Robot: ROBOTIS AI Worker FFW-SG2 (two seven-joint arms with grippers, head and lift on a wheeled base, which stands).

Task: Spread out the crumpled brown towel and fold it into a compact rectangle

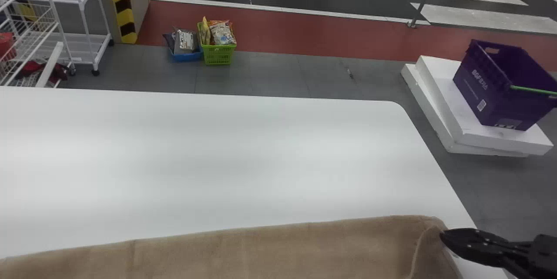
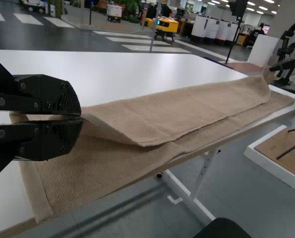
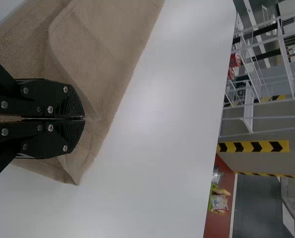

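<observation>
Left gripper (image 2: 81,118), out of frame, and right gripper (image 1: 442,236), lower right, closed, each pinching brown towel (image 1: 270,250), bottom of frame. 2 baskets, green (image 1: 217,55) and blue (image 1: 187,57), upper left, hold packets (image 1: 223,34).

Matt, rough cloth on a smooth, faintly glossy bench.
The towel (image 1: 261,253) has a short, coarse nap and a flatter, woven-looking hem; the bench (image 1: 217,152) has a slick top giving back soft light, its edge wood-like. The left fingers (image 2: 48,89) and right fingers (image 1: 468,242) are dull black, with shiny metal screws. The crate (image 1: 483,83) is hard plastic; the rack (image 1: 87,13), coated metal; the packets (image 1: 222,33), glossy film.
</observation>
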